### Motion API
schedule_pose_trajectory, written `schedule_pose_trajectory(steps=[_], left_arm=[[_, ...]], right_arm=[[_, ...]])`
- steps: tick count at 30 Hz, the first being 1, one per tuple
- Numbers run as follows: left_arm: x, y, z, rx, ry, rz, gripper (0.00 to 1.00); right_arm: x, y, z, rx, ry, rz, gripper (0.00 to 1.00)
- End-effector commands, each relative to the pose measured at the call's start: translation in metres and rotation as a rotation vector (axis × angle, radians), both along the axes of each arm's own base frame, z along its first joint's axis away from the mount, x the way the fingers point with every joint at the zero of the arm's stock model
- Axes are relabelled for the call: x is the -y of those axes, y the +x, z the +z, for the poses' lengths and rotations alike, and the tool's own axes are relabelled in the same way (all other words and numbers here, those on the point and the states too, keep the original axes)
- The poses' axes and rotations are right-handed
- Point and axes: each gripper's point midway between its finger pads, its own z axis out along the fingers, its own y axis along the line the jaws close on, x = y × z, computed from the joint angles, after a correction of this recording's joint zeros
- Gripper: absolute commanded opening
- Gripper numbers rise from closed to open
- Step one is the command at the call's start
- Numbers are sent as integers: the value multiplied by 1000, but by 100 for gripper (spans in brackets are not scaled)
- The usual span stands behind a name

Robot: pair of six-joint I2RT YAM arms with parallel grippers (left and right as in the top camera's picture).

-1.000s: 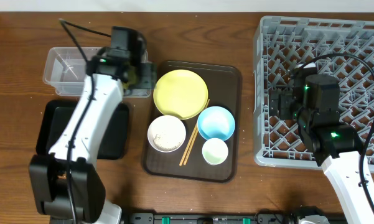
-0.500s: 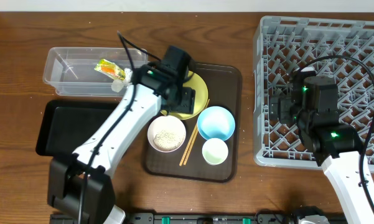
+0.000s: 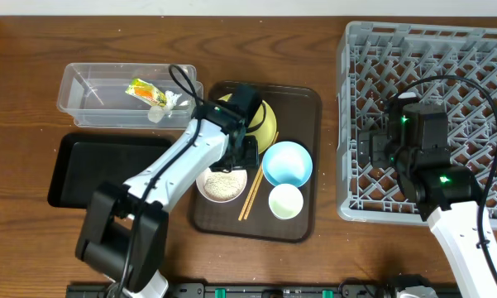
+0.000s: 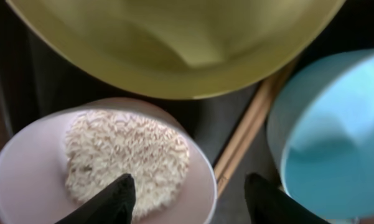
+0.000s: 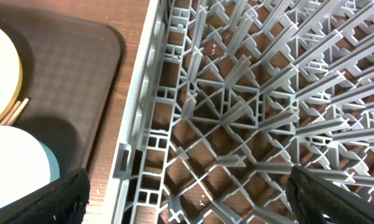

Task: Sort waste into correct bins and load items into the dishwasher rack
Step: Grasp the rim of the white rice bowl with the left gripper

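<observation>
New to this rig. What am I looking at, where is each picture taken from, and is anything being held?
Two robot arms work at a wooden table. One picture looks down from above; the others come from cameras on each wrist. The left arm hovers over a brown tray carrying a yellow plate, a white bowl of rice, a blue bowl, a cup and chopsticks. The right arm is over the grey dishwasher rack. A clear tub holds a snack wrapper; a black tray lies beside it. Both arms' jaws are open, holding nothing.
</observation>
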Motion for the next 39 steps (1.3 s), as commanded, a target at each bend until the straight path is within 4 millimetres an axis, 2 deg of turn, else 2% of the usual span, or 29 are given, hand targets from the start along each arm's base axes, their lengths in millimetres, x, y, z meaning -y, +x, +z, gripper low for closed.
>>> schedule_pose_trajectory(steps=[1,5,9,13,19,22,27,30,34,39], left_arm=[[2,-3,-14,-17,10,9,55],[9,1,-23,7,-4,-3,54],[13,-4,-35,-12,3,8,52],[19,-10,-41,-31,12,-10,40],[22,-11,-41,-20,18,-22,22],[22,-11,-41,-20,19,-25,19],[21,-12,-42,-22,30,-25,6],[18,-14,-42,-27,41,-26,6],[13,-14,-34,-20,62,-35,6],[5,-10,-1,41,75,-29,6]], right_arm=[[2,3,7,14,13,-15,99],[2,3,7,16,13,-15,99],[2,3,7,15,13,-15,99],[2,3,7,15,13,-15,99],[2,3,7,13,12,-15,99],[2,2,7,13,12,-15,99],[2,3,7,13,12,-15,99],[2,3,7,13,12,-15,99],[2,2,7,13,12,-15,99],[2,2,7,13,12,-15,99]])
